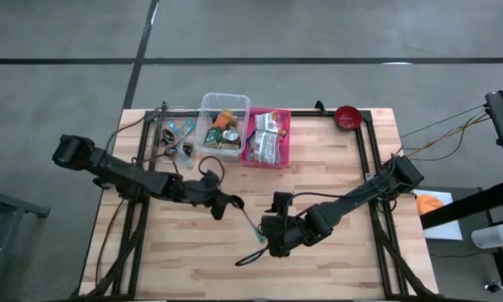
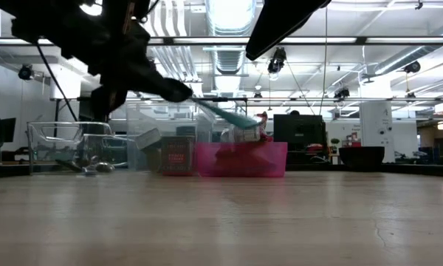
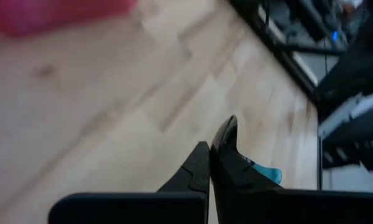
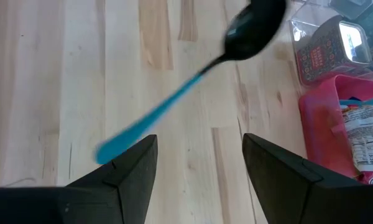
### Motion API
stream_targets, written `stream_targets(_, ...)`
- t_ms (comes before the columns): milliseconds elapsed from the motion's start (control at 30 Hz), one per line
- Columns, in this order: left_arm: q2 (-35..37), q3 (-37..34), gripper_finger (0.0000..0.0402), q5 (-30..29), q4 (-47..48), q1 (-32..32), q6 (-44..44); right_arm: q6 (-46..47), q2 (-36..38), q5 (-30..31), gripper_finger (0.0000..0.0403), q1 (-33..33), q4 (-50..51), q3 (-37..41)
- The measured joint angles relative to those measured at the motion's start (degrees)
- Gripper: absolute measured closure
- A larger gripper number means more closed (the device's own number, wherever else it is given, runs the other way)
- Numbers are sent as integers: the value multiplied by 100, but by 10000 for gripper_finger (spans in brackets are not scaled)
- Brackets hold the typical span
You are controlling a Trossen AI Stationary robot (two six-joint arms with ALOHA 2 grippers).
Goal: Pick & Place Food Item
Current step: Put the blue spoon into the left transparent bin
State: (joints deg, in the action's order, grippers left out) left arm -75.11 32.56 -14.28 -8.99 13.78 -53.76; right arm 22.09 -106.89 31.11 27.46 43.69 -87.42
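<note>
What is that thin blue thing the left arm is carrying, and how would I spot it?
Start at the wooden table and look just in front of the pink bin, near the middle. There the left hand, shut, holds a long spoon above the boards, beside the open right hand. Its bright blue handle marks it out among dark arms.

1. The surface (image 1: 335, 176) is pale wood, matt, with visible plank seams and grain.
2. The spoon (image 4: 193, 81) looks plastic: a glossy dark bowl on a smooth teal handle.
3. At twelve o'clock, a clear plastic bin (image 1: 208, 105) and a translucent pink plastic bin (image 1: 283, 134).
4. The right claw (image 4: 199, 165) has matt black fingers.
</note>
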Motion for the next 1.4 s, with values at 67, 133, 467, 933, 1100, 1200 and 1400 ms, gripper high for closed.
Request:
stream_targets(67, 190, 0, 400, -295, 79, 0, 29, 0, 0, 0, 168, 0, -16, 0)
stream_targets(133, 391, 0, 401, -615, 228, 6, 101, 0, 0, 0, 168, 0, -33, 0)
stream_targets(467, 1447, 9, 401, -1592, 948, 44, 941, 0, 0, 0, 168, 0, -103, 0)
stream_targets(933, 3128, 11, 401, -3633, 1663, 44, 2182, 0, 0, 0, 168, 1, -121, 0)
stream_targets(1100, 3422, 7, 401, -4492, 1683, 44, 2715, 4, 0, 0, 168, 2, -123, 0)
stream_targets(1200, 3453, 4, 401, -5341, 1685, 44, 2833, 234, 0, 73, 168, -12, -178, 0)
stream_targets(1400, 3451, 4, 401, -6746, 1667, 42, 3237, 1532, 0, 363, 168, -139, -339, -2)
